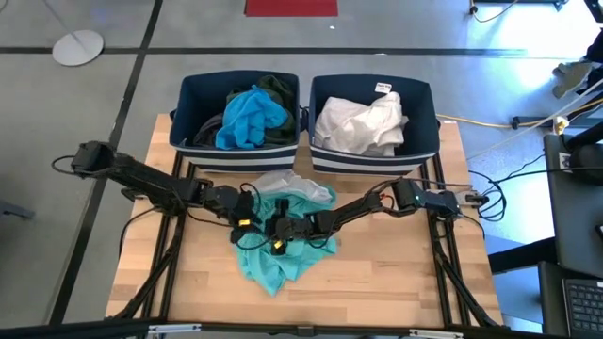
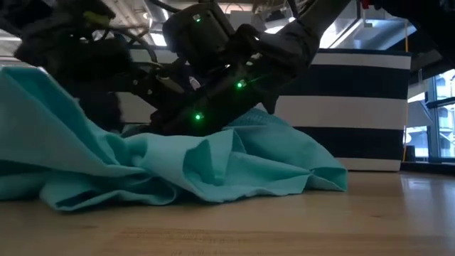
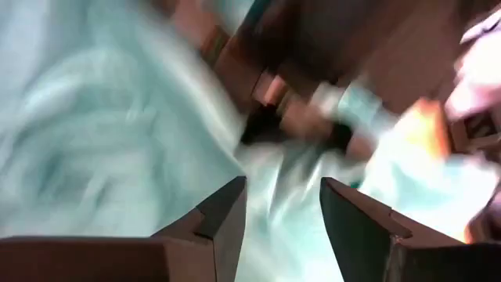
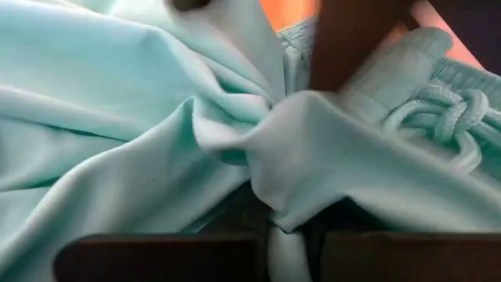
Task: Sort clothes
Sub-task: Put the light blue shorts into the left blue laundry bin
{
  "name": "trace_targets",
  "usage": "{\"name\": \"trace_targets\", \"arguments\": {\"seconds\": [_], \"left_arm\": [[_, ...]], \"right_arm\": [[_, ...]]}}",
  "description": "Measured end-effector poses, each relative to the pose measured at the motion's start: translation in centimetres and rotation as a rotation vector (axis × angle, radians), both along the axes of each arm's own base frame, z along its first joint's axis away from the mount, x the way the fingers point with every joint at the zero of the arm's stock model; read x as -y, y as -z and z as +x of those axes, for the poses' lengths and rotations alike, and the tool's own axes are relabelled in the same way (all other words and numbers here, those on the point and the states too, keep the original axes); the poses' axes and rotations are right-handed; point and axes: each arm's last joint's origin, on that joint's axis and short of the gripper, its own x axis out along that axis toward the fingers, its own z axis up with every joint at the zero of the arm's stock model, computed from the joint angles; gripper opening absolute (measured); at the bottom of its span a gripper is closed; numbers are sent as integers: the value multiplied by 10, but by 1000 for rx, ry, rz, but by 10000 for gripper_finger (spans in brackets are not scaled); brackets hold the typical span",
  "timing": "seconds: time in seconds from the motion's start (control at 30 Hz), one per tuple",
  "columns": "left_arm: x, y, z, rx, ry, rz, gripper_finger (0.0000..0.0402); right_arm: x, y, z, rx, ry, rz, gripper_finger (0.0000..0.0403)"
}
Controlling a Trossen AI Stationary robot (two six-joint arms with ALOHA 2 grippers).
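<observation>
A turquoise garment [image 1: 283, 252] with a drawstring [image 4: 438, 125] lies crumpled on the wooden table [image 1: 396, 273]. A pale grey-white garment [image 1: 294, 183] lies against its far side. My right gripper [image 1: 281, 233] is down on the turquoise garment's middle and shut on it. My left gripper [image 1: 247, 218] is just to its left over the same garment, fingers open [image 3: 278, 227]; whether it touches the cloth, I cannot tell. The low view shows the turquoise garment [image 2: 213, 163] heaped under the dark grippers. My right gripper pinches a bunched fold of the turquoise garment [image 4: 274, 196] between its two fingers, several layers gathered together, near the drawstring waistband. It comes slanting down from the table's right. The rest of the garment lies slack on the table.
Two navy bins with white stripes stand at the table's far edge. The left bin [image 1: 191, 99] holds blue and dark green clothes; the right bin [image 1: 426, 99] holds white clothes. Bare wood shows at the table's near side and at both ends.
</observation>
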Motion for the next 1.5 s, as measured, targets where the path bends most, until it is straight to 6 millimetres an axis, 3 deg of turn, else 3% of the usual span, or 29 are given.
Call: {"name": "trace_targets", "arguments": {"seconds": [0.17,0.27,0.4,0.77,0.93,1.2,1.5], "left_arm": [[-3,-21,-22,-36,-5,17,155],[-5,-25,-38,-68,-50,43,155],[-6,-30,-52,-64,-115,96,155],[-1,5,-67,-83,-167,100,155],[-1,15,-69,-42,-169,83,155],[-2,18,-69,-26,-181,96,155],[-1,13,-65,43,-190,77,155]], "right_arm": [[-5,-14,-7,-63,4,-16,20],[-6,-35,-14,-95,-9,-31,14],[-6,-81,-21,-49,-13,-25,22],[5,-208,-53,179,-51,-97,14],[19,-264,-52,300,-55,-213,15],[69,-339,-52,510,-75,-299,15],[153,-407,-69,886,1,-415,16]]}}
